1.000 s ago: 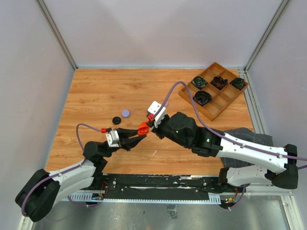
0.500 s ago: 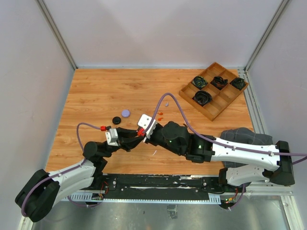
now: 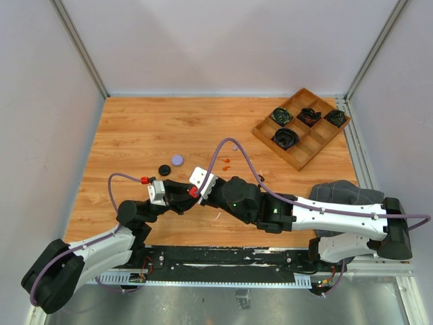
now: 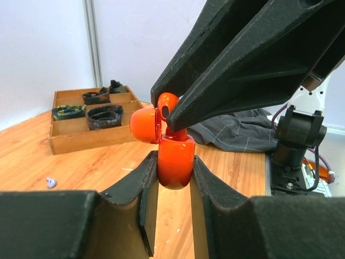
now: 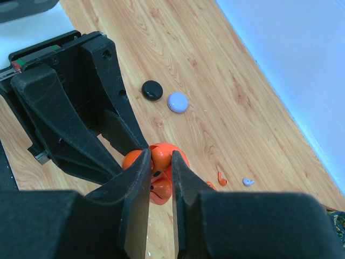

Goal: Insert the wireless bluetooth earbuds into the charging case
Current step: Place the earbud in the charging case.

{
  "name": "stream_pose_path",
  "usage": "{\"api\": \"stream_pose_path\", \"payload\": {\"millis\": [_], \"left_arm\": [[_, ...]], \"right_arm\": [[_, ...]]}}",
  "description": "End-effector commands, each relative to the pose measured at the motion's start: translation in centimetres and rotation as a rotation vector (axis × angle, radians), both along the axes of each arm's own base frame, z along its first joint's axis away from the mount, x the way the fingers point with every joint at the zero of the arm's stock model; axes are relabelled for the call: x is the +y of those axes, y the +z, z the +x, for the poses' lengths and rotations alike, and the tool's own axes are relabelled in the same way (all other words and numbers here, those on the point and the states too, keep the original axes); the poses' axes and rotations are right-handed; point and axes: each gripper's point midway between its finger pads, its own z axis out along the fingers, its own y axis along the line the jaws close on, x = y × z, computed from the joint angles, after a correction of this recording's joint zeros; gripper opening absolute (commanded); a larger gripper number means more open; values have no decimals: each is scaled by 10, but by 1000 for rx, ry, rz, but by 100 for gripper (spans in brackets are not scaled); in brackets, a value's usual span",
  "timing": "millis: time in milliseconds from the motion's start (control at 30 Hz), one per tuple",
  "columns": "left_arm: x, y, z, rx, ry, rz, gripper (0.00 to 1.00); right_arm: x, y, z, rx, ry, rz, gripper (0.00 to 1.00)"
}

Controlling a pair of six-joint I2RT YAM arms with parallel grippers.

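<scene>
Left jaws clamp the open orange charging case (image 4: 175, 162); right jaws, nearly closed, pinch an orange earbud (image 4: 167, 102) and have swung in from 3 o'clock, so its stem now meets the case mouth. Insertion looks almost done.

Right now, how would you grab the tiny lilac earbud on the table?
Probably straight down from above, pinching the lilac earbud across its rounded body: it lies low on the wooden table, apart from the loose orange earbud.
</scene>
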Motion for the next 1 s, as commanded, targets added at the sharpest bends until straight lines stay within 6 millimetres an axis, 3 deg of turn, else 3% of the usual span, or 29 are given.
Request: {"api": "stream_pose_path", "payload": {"millis": [0,467,700,967], "left_arm": [[4,16,-5,-51,-4,-46,0],[9,20,7,15,51,-102,0],[7,17,6,18,38,-90,0],[5,-4,8,62,37,-46,0]], "right_arm": [[0,-3,-3,-23,-7,-6,15],[-2,-10,-4,14,-35,14,17],[-1,-11,-5,50,-53,49,29],[-12,5,-10,99,38,109,47]]}}
